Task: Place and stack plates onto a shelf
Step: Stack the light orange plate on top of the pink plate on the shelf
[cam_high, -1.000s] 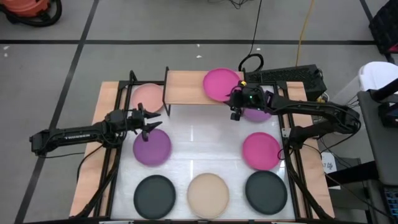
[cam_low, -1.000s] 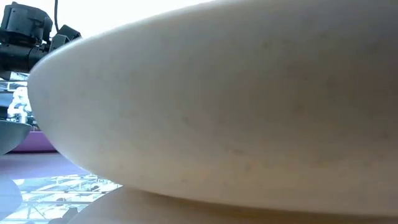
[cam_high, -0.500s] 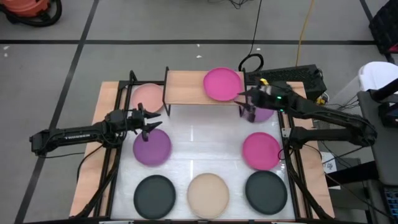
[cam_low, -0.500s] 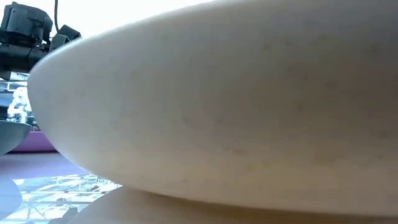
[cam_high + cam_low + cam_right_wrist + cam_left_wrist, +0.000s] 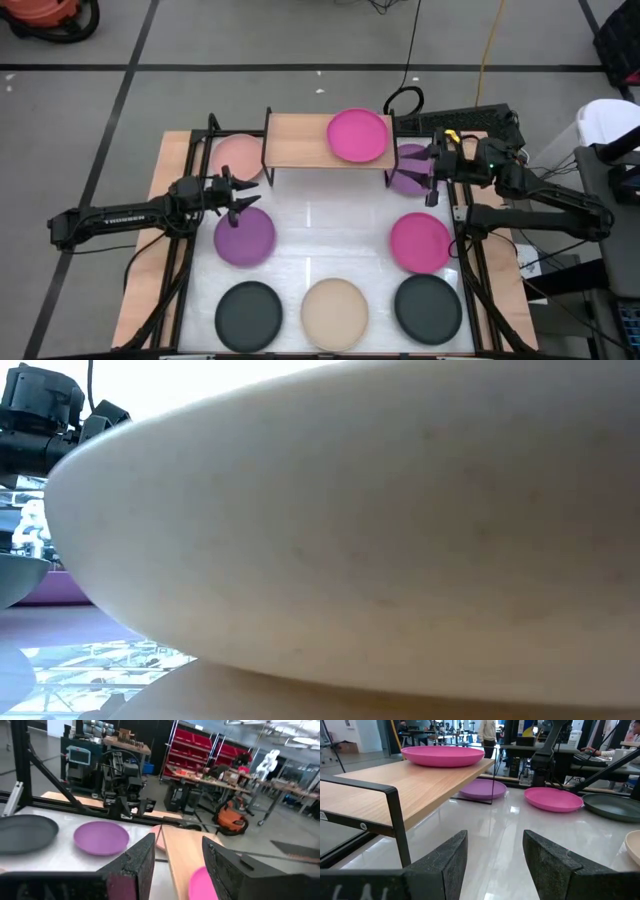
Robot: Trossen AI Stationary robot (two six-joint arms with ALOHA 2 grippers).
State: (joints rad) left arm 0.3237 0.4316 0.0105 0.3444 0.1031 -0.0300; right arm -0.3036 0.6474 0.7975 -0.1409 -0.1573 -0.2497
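The shelf (image 5: 300, 140) stands at the table's far side with one magenta plate (image 5: 358, 136) lying on its right end. The light pink plate (image 5: 236, 155) lies partly under its left end, and a purple plate (image 5: 406, 170) beside its right end. On the table lie another purple plate (image 5: 244, 237), a magenta plate (image 5: 420, 242), two black plates (image 5: 250, 316) (image 5: 428, 309) and the beige plate (image 5: 335, 314). My left gripper (image 5: 245, 196) is open and empty, just beyond the left purple plate. My right gripper (image 5: 430, 168) is open and empty over the right purple plate.
The beige plate (image 5: 350, 530) fills most of the low view. Black frame rails (image 5: 462, 230) run along the table's left and right sides. A keyboard (image 5: 460, 122) lies behind the right far corner. The white tabletop (image 5: 330, 225) shows bare between the plates.
My right gripper has drawn back from the near right rim of the magenta plate on the shelf toward the table's right edge. It now sits over the right purple plate. The magenta plate stays on the shelf. My left arm has kept still.
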